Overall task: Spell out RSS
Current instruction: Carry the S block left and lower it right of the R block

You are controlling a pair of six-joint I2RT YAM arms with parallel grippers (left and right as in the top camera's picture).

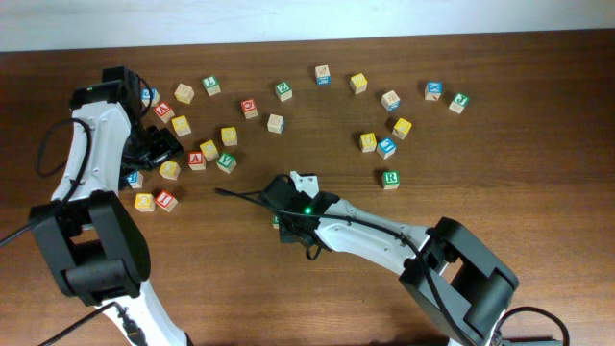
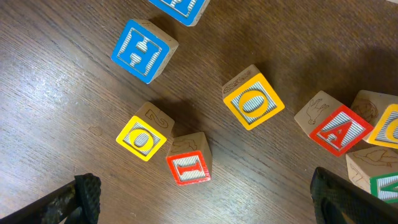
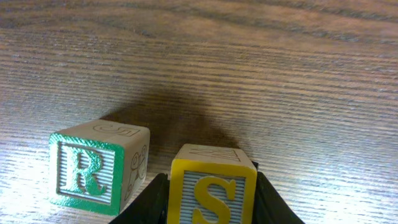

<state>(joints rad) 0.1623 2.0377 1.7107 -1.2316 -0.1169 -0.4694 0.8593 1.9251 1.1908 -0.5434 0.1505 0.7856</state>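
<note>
Now, step: setting the yellow S cube [image 3: 211, 199] down right of the green R cube [image 3: 93, 169], low in the right wrist frame.
Right gripper [image 3: 209, 180]: letting go of the S cube, a finger at each side.
Left gripper [image 2: 205, 193]: released, wide, holding nothing.
Alignment: keep the S upright, facing as the R does.
Care: one finger stands between the cubes, so seat the S flat and open only slightly, or the R may get nudged.
Second S: not readable overhead.
</note>
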